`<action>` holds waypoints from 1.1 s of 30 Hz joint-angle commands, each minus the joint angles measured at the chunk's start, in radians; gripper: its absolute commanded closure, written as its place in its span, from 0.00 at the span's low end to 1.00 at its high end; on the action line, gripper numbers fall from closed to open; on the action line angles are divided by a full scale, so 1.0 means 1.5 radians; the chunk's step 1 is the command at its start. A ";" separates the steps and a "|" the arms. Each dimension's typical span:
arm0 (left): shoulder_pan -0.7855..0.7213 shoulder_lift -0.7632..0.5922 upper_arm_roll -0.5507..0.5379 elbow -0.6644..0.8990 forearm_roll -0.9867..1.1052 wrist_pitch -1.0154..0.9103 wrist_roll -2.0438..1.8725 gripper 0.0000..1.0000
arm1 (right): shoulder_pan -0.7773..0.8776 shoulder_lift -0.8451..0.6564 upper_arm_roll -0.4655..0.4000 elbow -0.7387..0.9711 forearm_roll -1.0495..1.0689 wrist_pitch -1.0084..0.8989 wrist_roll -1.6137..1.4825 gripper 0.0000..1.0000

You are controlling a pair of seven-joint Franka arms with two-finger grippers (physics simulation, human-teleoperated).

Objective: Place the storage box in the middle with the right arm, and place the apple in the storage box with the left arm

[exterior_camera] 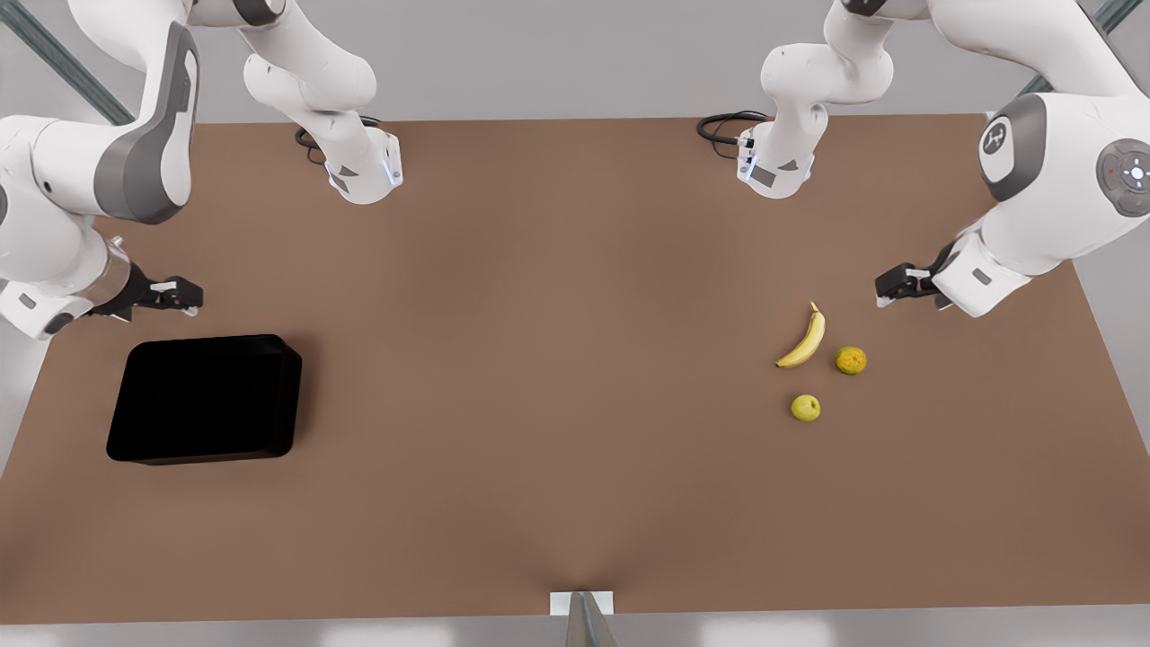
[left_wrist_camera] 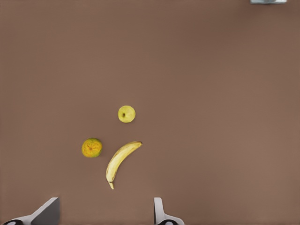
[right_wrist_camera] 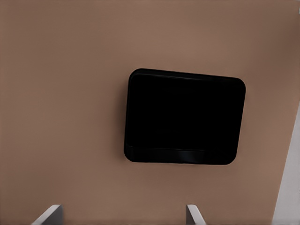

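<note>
Nothing done yet, judging by the layout. Storage box sitting flat on the brown table far toward the front view's left, well away from the centre, and holding nothing. Apple resting on the table toward the front view's right, just beside the banana and the rougher orange fruit, touching neither (three fruits in a loose cluster).

Right gripper hovering above the table just beyond the box's far edge, fingers spread apart, clamped on nothing; box seen whole in the right wrist view, fingertips framing bare table short of it. Left gripper hanging near the fruit, beyond the banana, likewise spread wide and empty; from its wrist camera, apple lying farther off than banana and orange fruit.

Both steps still ahead: first gripping the box wall and bringing the box to the middle, then picking the apple (not its neighbours) and dropping it inside.
</note>
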 commanded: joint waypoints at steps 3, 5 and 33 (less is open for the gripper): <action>0.001 0.000 0.000 0.002 0.000 -0.003 -0.001 0.00 | -0.005 0.001 0.000 0.000 0.000 0.001 0.000 0.00; 0.016 0.018 0.000 0.007 0.007 -0.028 -0.011 0.00 | -0.015 0.016 0.000 -0.002 0.000 0.003 0.000 0.00; 0.146 0.277 -0.060 -0.223 -0.612 0.330 -0.735 0.00 | -0.192 0.262 -0.196 -0.255 0.152 0.585 -0.486 0.00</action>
